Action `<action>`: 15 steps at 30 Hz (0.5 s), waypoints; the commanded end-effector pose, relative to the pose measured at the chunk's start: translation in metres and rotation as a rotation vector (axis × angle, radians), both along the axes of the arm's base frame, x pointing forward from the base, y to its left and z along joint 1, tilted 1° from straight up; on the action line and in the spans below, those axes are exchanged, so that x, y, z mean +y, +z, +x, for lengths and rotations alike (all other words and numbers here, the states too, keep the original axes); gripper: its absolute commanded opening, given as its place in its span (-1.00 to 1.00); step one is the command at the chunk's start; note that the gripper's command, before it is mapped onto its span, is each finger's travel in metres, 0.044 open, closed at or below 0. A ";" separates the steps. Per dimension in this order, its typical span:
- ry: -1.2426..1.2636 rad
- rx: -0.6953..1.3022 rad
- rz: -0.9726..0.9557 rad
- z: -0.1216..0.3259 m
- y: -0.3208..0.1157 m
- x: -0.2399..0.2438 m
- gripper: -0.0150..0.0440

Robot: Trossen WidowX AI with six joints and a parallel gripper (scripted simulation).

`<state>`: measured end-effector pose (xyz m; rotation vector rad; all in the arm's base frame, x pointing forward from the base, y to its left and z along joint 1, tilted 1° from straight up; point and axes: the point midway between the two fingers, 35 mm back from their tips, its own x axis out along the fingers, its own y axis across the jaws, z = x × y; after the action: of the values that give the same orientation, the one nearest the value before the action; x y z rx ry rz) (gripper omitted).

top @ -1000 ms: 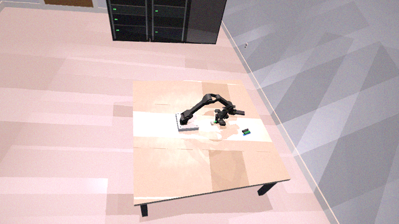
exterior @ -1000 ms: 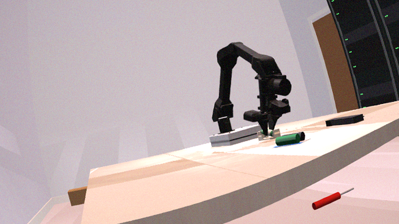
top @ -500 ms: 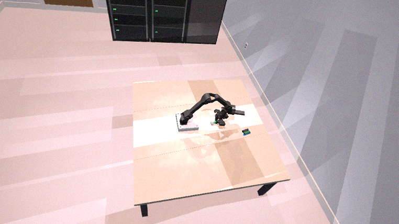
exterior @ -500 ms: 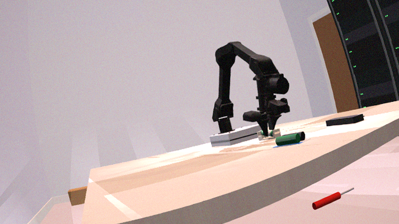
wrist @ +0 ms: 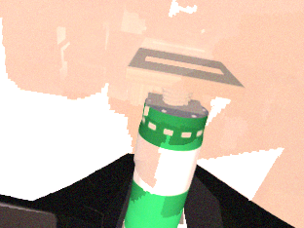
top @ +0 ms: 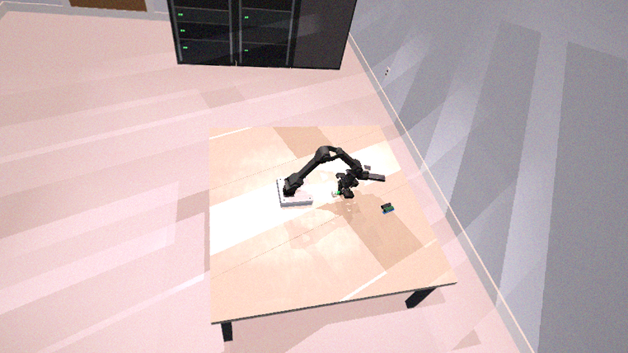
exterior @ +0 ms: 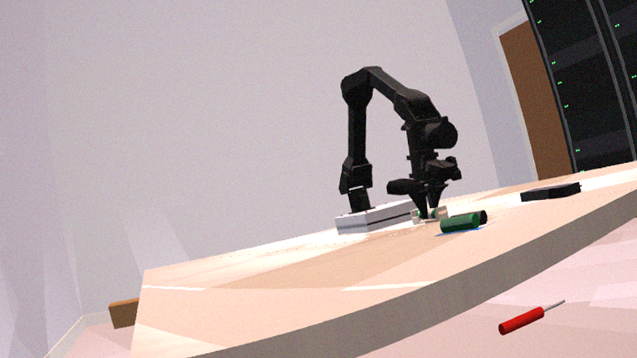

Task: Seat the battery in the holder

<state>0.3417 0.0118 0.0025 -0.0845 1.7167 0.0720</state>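
Note:
The battery (wrist: 168, 166) (exterior: 432, 212), green with a white band, lies between the two black fingers of my gripper (wrist: 160, 168) (exterior: 427, 214), which is shut on it. The small pale holder (exterior: 442, 213) (top: 334, 193) stands on the table around the battery, one end wall at each side. In the wrist view the holder's slotted lip (wrist: 185, 72) is beyond the battery's grey end. A pale ridged round piece (wrist: 176, 96) shows between them; whether it is terminal or spring I cannot tell. The battery's near end and its seat on the holder floor are hidden.
A green cylinder (exterior: 459, 223) (top: 388, 209) and a black one (exterior: 482, 216) lie on a blue patch farther out on the table. A flat black box (exterior: 550, 192) (top: 377, 177) lies beyond the arm. The arm's white base (top: 295, 201) (exterior: 353, 224) is close to the holder.

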 end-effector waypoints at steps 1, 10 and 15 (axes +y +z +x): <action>0.005 -0.036 0.007 0.003 0.000 0.001 -0.24; 0.007 -0.071 0.009 0.001 -0.001 0.001 -0.24; 0.007 -0.079 0.009 0.000 -0.001 0.000 -0.24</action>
<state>0.3396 0.0116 0.0005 -0.0851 1.6557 0.0732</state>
